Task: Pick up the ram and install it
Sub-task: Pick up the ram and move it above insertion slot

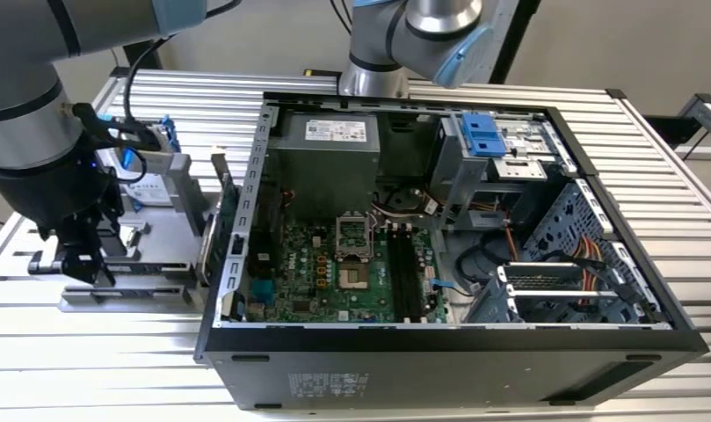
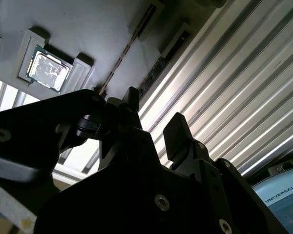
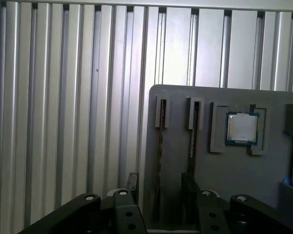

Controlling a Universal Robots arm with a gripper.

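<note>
Black two-finger gripper — fingers spread, holding nothing — over flat grey plastic tray, 9 o'clock of open black computer case in exterior view. Tray holds two slim dark ram sticks on edge, apparently; one square silver CPU chip.

ram: 2 | CPU chip: 1 | holder tray: 1 | computer case: 1
</note>
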